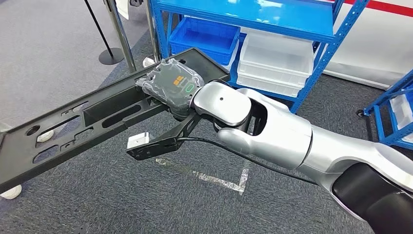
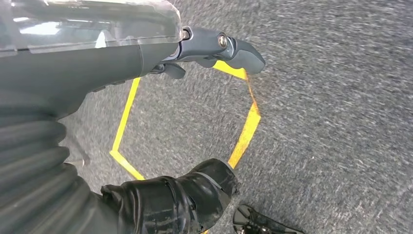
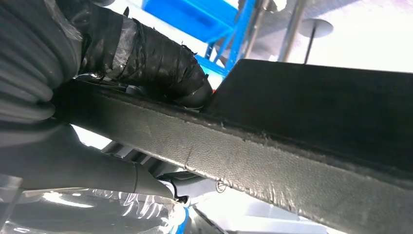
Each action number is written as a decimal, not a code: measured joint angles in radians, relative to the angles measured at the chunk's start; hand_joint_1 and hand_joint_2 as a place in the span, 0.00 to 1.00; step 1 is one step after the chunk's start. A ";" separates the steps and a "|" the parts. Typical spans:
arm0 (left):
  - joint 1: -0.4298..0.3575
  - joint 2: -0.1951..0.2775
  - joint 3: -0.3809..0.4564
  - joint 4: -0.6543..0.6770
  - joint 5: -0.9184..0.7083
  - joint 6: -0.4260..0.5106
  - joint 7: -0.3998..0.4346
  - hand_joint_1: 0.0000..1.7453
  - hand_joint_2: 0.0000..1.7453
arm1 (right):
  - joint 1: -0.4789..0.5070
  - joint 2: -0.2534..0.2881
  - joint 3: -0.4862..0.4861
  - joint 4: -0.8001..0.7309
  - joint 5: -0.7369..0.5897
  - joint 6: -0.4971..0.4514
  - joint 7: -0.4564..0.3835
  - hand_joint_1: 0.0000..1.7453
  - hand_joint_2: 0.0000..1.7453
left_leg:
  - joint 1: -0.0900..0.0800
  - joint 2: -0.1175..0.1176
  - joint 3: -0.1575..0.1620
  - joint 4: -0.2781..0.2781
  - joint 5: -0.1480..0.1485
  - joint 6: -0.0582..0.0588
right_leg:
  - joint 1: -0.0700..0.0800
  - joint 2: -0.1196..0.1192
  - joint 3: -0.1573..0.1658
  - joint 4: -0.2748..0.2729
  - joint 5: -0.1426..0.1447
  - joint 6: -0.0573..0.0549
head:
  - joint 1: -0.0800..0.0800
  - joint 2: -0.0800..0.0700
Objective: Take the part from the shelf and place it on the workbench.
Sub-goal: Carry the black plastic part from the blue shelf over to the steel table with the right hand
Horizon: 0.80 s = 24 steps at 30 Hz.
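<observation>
Currently clamped on the part (image 1: pixel 92 129) by the right hand (image 1: pixel 170 87), near one end of the part. Part: long, flat, black panel with slots and cut-outs, held clear of the grey carpet (image 1: pixel 204 209), extending away from the hand toward the robot's left and tilted lower at its far end. Right wrist view: dark taped thumb (image 3: pixel 146 63) pressed on one face of the panel edge (image 3: pixel 234 161), fingers on the opposite face. Blue shelf (image 1: pixel 272 24) beyond the hand, holding a blue bin (image 1: pixel 207 36) and stacked white bins (image 1: pixel 277 63). Left hand (image 2: pixel 160 200) hanging over carpet marked with yellow tape (image 2: pixel 248 126), holding nothing; fingers (image 2: pixel 234 48) spread apart from the thumb. White tape corner (image 1: pixel 229 180) on the carpet beneath the right arm.
</observation>
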<state>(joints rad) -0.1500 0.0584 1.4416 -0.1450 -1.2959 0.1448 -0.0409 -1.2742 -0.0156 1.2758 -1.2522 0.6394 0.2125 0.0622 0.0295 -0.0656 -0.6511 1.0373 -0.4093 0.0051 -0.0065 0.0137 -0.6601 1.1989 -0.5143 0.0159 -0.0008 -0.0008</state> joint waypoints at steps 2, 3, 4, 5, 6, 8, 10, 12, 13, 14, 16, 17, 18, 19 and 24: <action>-0.002 0.000 0.000 0.000 0.000 -0.002 -0.003 0.00 1.00 | -0.004 0.000 0.000 0.000 0.001 0.000 -0.001 1.00 1.00 | 0.001 -0.022 -0.007 0.001 0.006 -0.011 | -0.004 0.044 0.060 -0.119 0.040 -0.004 | 0.000 0.000; -0.003 0.000 0.000 0.000 0.000 -0.002 -0.004 0.00 1.00 | -0.006 0.000 0.000 0.001 0.001 0.000 -0.002 1.00 1.00 | 0.003 -0.032 -0.012 0.000 0.010 -0.018 | -0.003 0.059 0.073 -0.147 0.044 -0.006 | 0.000 0.000; -0.003 0.000 0.000 0.000 0.000 -0.003 -0.005 0.00 1.00 | -0.007 0.001 0.000 0.001 0.001 0.000 -0.004 1.00 1.00 | 0.005 -0.042 -0.017 -0.003 0.015 -0.027 | 0.000 0.063 0.076 -0.156 0.042 -0.008 | 0.000 0.000; -0.002 0.000 0.000 0.000 0.000 -0.003 -0.005 0.00 1.00 | -0.008 0.002 0.000 0.001 0.001 0.000 -0.005 1.00 1.00 | 0.008 -0.053 -0.020 -0.007 0.021 -0.035 | 0.000 0.053 0.077 -0.161 0.044 -0.012 | 0.000 0.000; 0.001 0.000 0.000 0.000 0.000 -0.004 -0.005 0.00 1.00 | -0.008 0.004 0.000 0.002 0.002 0.000 -0.005 1.00 1.00 | 0.011 -0.053 -0.024 -0.008 0.022 -0.041 | -0.001 0.041 0.078 -0.166 0.049 -0.018 | 0.000 0.000; 0.004 0.002 0.000 0.000 0.000 -0.007 -0.005 0.00 1.00 | -0.010 0.010 0.000 0.004 0.004 -0.001 -0.005 1.00 1.00 | 0.008 -0.014 -0.045 0.032 -0.004 -0.049 | -0.004 0.017 0.083 -0.178 0.057 -0.032 | -0.005 0.000; 0.001 0.005 0.000 0.000 0.000 -0.013 -0.004 0.00 1.00 | -0.011 0.018 0.000 0.008 0.007 -0.003 -0.006 1.00 1.00 | 0.004 0.038 -0.095 0.144 -0.062 -0.053 | -0.001 -0.008 0.085 -0.181 0.060 -0.039 | -0.010 0.000; -0.002 0.007 0.000 0.000 0.001 -0.019 -0.003 0.00 1.00 | -0.010 0.026 0.002 0.017 0.010 -0.006 -0.013 1.00 1.00 | 0.004 0.053 -0.137 0.244 -0.096 -0.057 | 0.003 -0.035 0.083 -0.179 0.059 -0.042 | -0.010 0.000; -0.001 0.008 0.000 0.000 0.002 -0.021 -0.001 0.00 1.00 | -0.009 0.033 0.002 0.024 0.012 -0.008 -0.018 1.00 1.00 | 0.004 0.057 -0.136 0.249 -0.091 -0.058 | 0.004 -0.048 0.082 -0.178 0.057 -0.043 | -0.010 0.000; -0.001 0.010 0.000 0.000 0.003 -0.022 0.002 0.00 1.00 | -0.009 0.041 0.003 0.033 0.015 -0.011 -0.025 1.00 1.00 | 0.004 0.062 -0.114 0.217 -0.070 -0.057 | 0.005 -0.060 0.081 -0.175 0.055 -0.043 | -0.010 0.000; -0.002 0.017 0.000 0.000 0.006 -0.025 0.012 0.00 1.00 | -0.010 0.063 0.003 0.056 0.022 -0.027 -0.041 1.00 1.00 | -0.001 0.091 -0.039 0.090 -0.025 -0.053 | 0.009 -0.082 0.080 -0.167 0.049 -0.039 | -0.011 0.000; -0.003 0.023 0.000 0.000 0.006 -0.026 0.016 0.00 1.00 | -0.012 0.074 0.003 0.072 0.025 -0.038 -0.048 1.00 1.00 | -0.005 0.103 -0.011 0.040 -0.013 -0.047 | 0.012 -0.090 0.079 -0.163 0.045 -0.035 | -0.010 0.000; -0.005 0.027 0.000 0.000 0.006 -0.028 0.021 0.00 1.00 | -0.014 0.087 0.003 0.088 0.028 -0.049 -0.056 1.00 1.00 | -0.009 0.109 0.003 0.011 -0.009 -0.040 | 0.015 -0.099 0.079 -0.162 0.043 -0.031 | -0.010 0.000; -0.006 0.030 0.000 0.000 0.006 -0.029 0.024 0.00 1.00 | -0.016 0.100 0.003 0.106 0.030 -0.058 -0.063 1.00 1.00 | -0.013 0.106 0.004 0.004 -0.011 -0.033 | 0.018 -0.106 0.079 -0.162 0.042 -0.028 | -0.009 0.000; -0.002 0.043 0.000 0.000 0.006 -0.036 0.031 0.00 1.00 | -0.023 0.156 0.002 0.200 0.041 -0.091 -0.098 1.00 1.00 | -0.001 0.058 0.001 -0.010 0.004 -0.006 | 0.013 -0.062 0.049 -0.085 -0.016 -0.005 | -0.007 0.000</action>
<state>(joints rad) -0.1522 0.1011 1.4416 -0.1453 -1.2901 0.1086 -0.0097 -1.2967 0.1407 1.2779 -1.0525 0.6805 0.1216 -0.0360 0.0287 -0.0071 -0.6499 1.0274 -0.4049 -0.0008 0.0065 -0.0482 -0.6112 1.1142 -0.5304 0.0104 -0.0075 -0.0008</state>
